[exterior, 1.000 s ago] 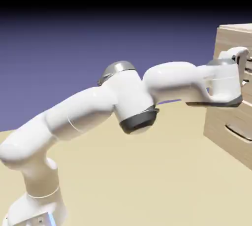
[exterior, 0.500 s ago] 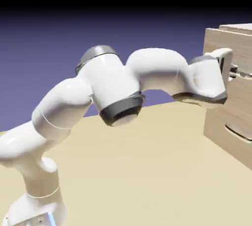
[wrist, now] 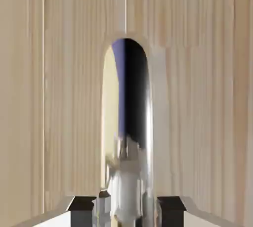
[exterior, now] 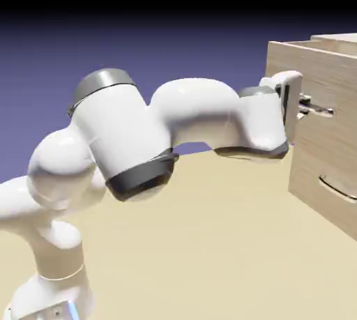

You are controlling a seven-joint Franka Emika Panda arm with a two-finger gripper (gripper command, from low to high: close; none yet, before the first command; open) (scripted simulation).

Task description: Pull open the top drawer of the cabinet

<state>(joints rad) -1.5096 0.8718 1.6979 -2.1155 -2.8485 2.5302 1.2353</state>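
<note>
The pincer [exterior: 305,106] is clamped on the handle [wrist: 129,137] of the top drawer [exterior: 317,74], which protrudes from the cabinet [exterior: 328,186].

- You see the cabinet [exterior: 328,172] in light beige wood grain.
- Its handle [wrist: 132,122] is mirror-shiny metal.
- Your arm [exterior: 188,123] is white with grey joints.

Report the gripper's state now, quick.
Gripper: shut on the top drawer's bar handle.
</note>
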